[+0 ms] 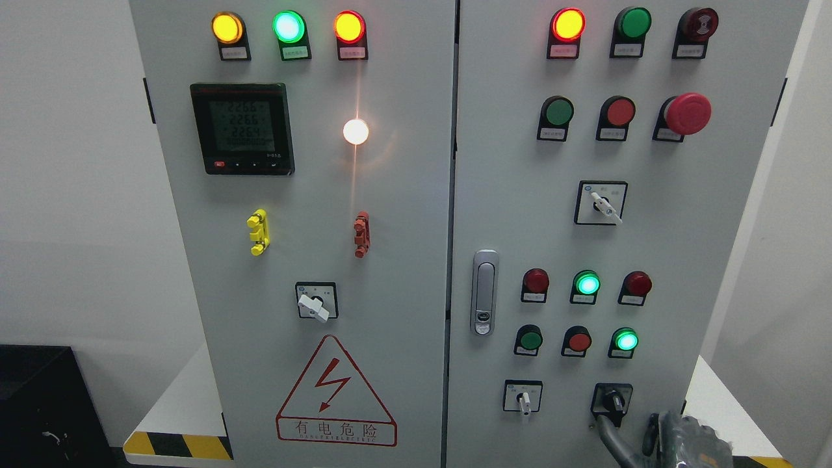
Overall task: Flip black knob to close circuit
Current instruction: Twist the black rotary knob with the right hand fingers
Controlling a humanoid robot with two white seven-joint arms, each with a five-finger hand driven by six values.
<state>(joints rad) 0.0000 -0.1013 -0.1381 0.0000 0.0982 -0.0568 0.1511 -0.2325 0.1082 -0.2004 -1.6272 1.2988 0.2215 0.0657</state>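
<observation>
Your right hand [650, 435] sits at the frame's lower right, one dark finger [608, 426] reaching the black knob [611, 400] low on the cabinet's right door [650, 247], grip state indeterminable.

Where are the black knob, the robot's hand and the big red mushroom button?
Black rotary knob [611, 399], head view, its handle.
Right hand [676, 442], head view, grey knuckles below knob.
Big red mushroom button [688, 113], head view, its cap.

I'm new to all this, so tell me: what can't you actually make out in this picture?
Head view only:
- Right hand: cut off by the bottom edge; its grip cannot be judged.
- Black knob: a finger partly covers it, hiding its position.
- Button labels: print too small to read.
- Meter: digits blurred.
- Left hand: out of view.
</observation>
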